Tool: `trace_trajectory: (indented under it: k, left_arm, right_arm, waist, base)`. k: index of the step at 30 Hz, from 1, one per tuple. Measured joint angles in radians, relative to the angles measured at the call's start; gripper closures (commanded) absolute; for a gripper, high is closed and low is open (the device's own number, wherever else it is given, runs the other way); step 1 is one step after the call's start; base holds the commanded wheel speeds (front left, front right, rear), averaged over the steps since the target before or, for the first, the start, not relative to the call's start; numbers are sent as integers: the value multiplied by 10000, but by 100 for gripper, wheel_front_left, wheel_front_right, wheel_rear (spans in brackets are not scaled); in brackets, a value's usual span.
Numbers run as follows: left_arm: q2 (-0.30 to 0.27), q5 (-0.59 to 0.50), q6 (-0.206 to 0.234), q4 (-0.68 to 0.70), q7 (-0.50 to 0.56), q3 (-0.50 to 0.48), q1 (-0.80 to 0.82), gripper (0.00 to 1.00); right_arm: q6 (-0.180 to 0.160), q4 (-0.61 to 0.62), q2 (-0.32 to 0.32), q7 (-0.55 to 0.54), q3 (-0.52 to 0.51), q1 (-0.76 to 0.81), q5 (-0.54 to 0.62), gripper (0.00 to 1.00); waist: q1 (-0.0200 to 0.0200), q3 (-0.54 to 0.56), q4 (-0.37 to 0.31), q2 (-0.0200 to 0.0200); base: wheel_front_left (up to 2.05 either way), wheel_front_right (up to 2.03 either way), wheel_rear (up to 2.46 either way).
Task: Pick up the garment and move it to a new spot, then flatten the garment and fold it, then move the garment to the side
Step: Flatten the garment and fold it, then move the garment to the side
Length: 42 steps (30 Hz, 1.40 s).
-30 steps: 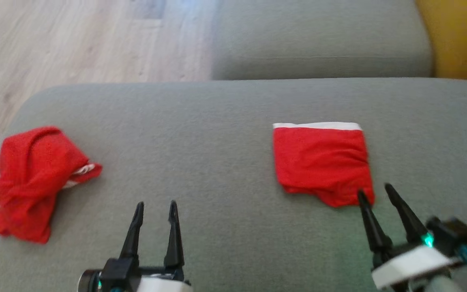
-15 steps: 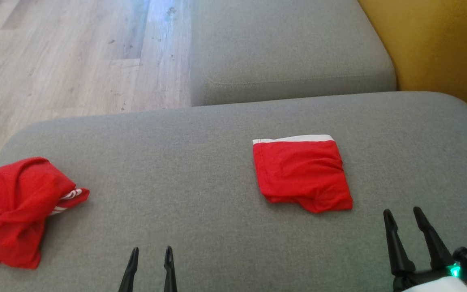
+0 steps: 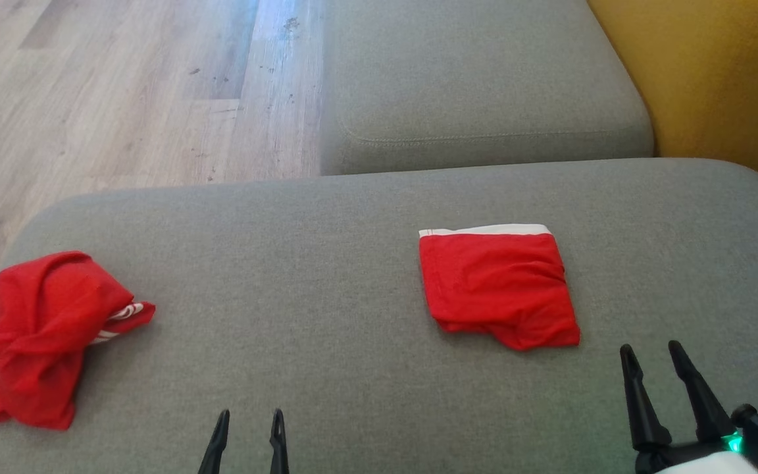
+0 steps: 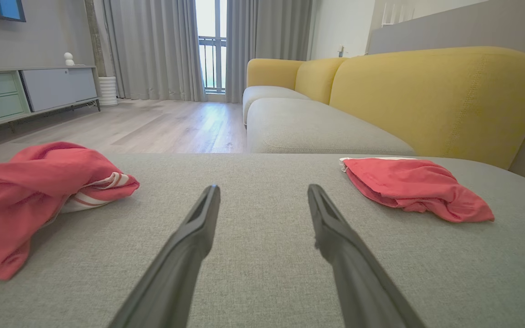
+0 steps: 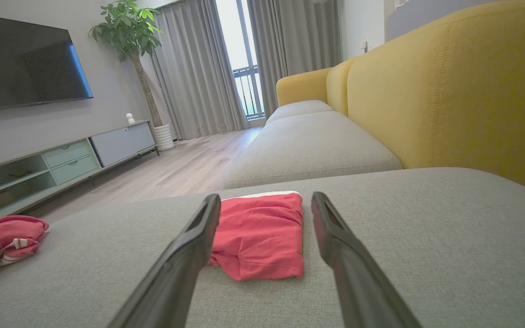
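Observation:
A folded red garment (image 3: 497, 289) with a white waistband lies flat on the grey sofa seat (image 3: 353, 342), right of centre. A crumpled red garment (image 3: 43, 336) with white stripes sits at the seat's left end. My right gripper (image 3: 650, 347) is open and empty, just short of the folded garment's near right corner and not touching it. In the right wrist view the folded garment (image 5: 262, 232) lies ahead between the fingers of the right gripper (image 5: 265, 197). My left gripper (image 3: 249, 415) is open and empty at the bottom edge. Bare cushion lies ahead of the left gripper (image 4: 263, 189), with the crumpled garment (image 4: 30, 191) to its left.
A second grey seat cushion (image 3: 484, 85) lies beyond the near one. The yellow backrest (image 3: 714, 79) runs along the right. Wooden floor (image 3: 122, 85) drops off past the seat's far left edge. A TV cabinet (image 5: 62, 159) stands across the room.
The head camera has shifted. Both grippers have drawn back toward the near edge. The right fingertips, which were at the folded garment's near corner, now stand apart from it. Both stayed open.

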State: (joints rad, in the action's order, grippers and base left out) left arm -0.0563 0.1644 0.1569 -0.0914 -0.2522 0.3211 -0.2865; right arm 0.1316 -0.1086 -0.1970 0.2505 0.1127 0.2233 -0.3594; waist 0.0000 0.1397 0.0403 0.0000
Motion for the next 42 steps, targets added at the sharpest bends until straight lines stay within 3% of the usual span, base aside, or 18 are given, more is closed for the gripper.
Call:
trace_trajectory:
  k: [28, 35, 42]
  left_arm:
    - [2, 0, -35, -150, 0, 6, 164, 0]
    - [2, -73, -75, -153, 0, 0, 190, 0]
    - [4, -73, -75, -148, 0, 58, 583, 0]
  right_arm:
    - [0, -119, 19, 0, 201, 126, 0, 0]
    - [0, -222, 21, 0, 150, 100, -35, 0]
    - [0, -1150, -142, -13, 504, -749, -717, 0]
  waist:
    - [0, -78, 24, 0]
    - [0, -461, 107, 0]
    - [1, -1158, 202, 0]
  base:
    - [0, 0, 0]
    - [0, 0, 0]
    - [0, 0, 0]
